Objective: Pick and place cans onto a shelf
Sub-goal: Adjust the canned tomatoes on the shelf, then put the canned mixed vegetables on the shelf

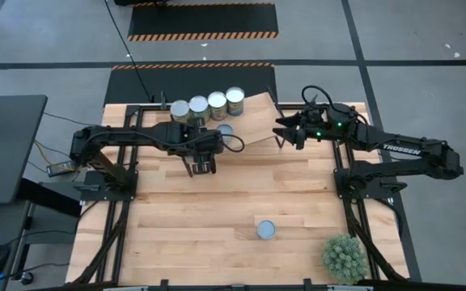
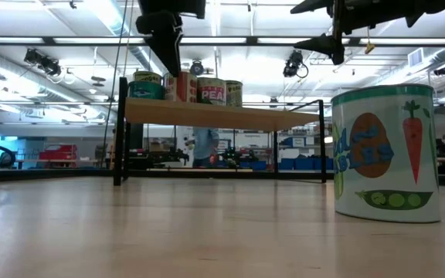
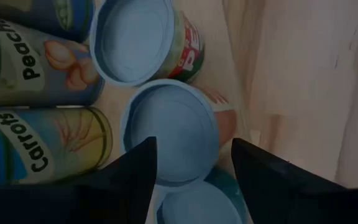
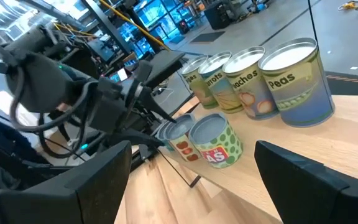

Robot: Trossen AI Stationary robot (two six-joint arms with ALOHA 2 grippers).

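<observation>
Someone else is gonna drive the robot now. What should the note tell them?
Left gripper: open, above the front cans on the shelf, holding nothing.
Right gripper: open, empty, by the shelf's right end.
Done: four cans in the back row, about three in front.
Left: one can on the table, near the plant ball; shelve it.

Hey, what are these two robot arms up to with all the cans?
They are stocking a small wooden shelf with cans. Four cans stand in a row along its far edge, and more sit in front of them. The left gripper hangs open and empty beside the shelf; the right gripper, also open, hovers at its other end. One can waits on the table.
</observation>
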